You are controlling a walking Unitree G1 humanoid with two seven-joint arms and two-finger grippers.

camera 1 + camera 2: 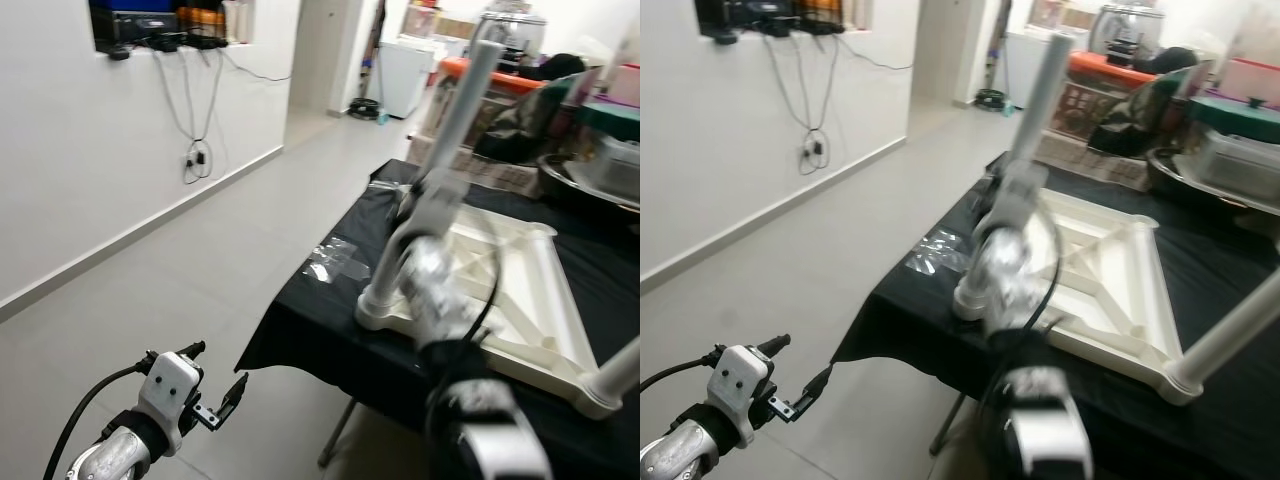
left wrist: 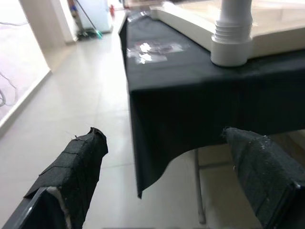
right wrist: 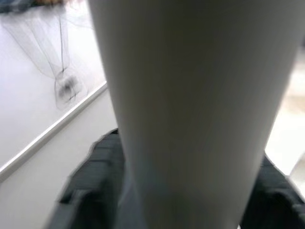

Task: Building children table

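A white children's table top (image 1: 522, 292) lies upside down on a black-clothed table (image 1: 300, 335). A white table leg (image 1: 466, 98) stands tilted in its near-left corner socket (image 1: 380, 306). My right gripper (image 1: 426, 196) is open around that leg; in the right wrist view the leg (image 3: 190, 95) runs between the dark fingers (image 3: 90, 186). A second leg (image 1: 622, 368) sticks out of the near-right corner. My left gripper (image 1: 215, 372) hangs low over the floor, left of the table, open with nothing in it (image 2: 167, 171).
A clear plastic bag (image 1: 335, 262) lies on the cloth by the table's left edge. Boxes, a basket and a metal bowl (image 1: 590, 172) crowd the back right. Tiled floor (image 1: 200, 260) stretches to the left, up to a wall with hanging cables (image 1: 195, 150).
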